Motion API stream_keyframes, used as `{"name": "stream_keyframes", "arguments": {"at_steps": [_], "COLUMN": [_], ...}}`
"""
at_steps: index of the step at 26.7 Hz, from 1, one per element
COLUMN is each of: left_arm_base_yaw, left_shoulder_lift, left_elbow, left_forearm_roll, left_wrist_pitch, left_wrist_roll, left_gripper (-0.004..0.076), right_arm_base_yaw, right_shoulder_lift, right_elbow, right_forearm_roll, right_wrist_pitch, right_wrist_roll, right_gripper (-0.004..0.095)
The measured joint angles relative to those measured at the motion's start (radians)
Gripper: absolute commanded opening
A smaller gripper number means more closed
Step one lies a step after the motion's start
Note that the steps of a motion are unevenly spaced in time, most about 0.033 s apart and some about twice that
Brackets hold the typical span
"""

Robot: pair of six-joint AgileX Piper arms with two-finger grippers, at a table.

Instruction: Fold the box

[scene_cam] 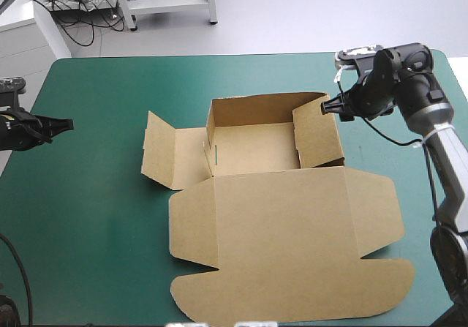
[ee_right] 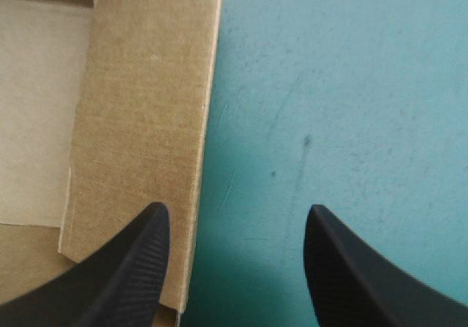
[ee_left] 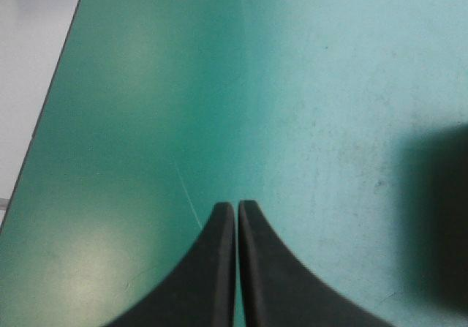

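The brown box [scene_cam: 278,217] lies in the middle of the teal-green table. Its far wall and right wall [scene_cam: 318,137] stand raised, the left flap [scene_cam: 164,155] leans outward, and the large lid panel lies flat toward the near edge. My right gripper [scene_cam: 327,108] hovers open just outside the raised right wall [ee_right: 139,122]; one finger is over the wall's top edge, the other over bare cover. My left gripper [scene_cam: 64,125] is shut at the table's left edge, far from the box, with only teal-green cover ahead of its fingers [ee_left: 235,217].
The table's left edge [ee_left: 44,115] runs close beside my left gripper. Bare teal-green cover [scene_cam: 95,217] surrounds the box on the left, and a narrower strip lies between the box and the table's right edge.
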Motion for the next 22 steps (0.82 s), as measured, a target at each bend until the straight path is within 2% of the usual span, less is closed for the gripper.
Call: {"name": "stream_keyframes", "arguments": {"at_steps": [6,12,14,16,19,21,22], "left_arm_base_yaw": [0.029,0.029,0.029,0.029,0.029,0.029,0.029], "left_shoulder_lift": [0.0,0.0,0.0,0.0,0.0,0.0,0.0], "left_elbow": [0.0,0.0,0.0,0.0,0.0,0.0,0.0], "left_forearm_roll": [-0.083,-0.096,-0.097,-0.098,-0.1,-0.1,-0.1], "left_wrist_pitch": [0.052,0.071,0.074,0.076,0.079,0.082,0.083], "left_wrist_roll": [0.073,0.075,0.076,0.078,0.079,0.079,0.079], "left_gripper": [-0.0003,-0.0003,-0.0003,-0.0003,-0.0003,-0.0003,-0.0003], "right_arm_base_yaw": [0.0,0.0,0.0,0.0,0.0,0.001,0.002], "right_shoulder_lift": [0.175,0.245,0.264,0.28,0.288,0.289,0.29], "right_elbow": [0.022,0.022,0.022,0.022,0.022,0.022,0.022], "right_forearm_roll": [0.107,0.122,0.123,0.125,0.131,0.135,0.13], "right_wrist_pitch": [-0.007,-0.012,-0.017,-0.022,-0.037,-0.046,-0.053], "right_wrist_roll": [0.0,-0.001,-0.001,-0.001,-0.001,-0.001,-0.001], "right_gripper": [0.0512,0.051,0.0482,0.0396,0.0189,0.0017,-0.002]}}
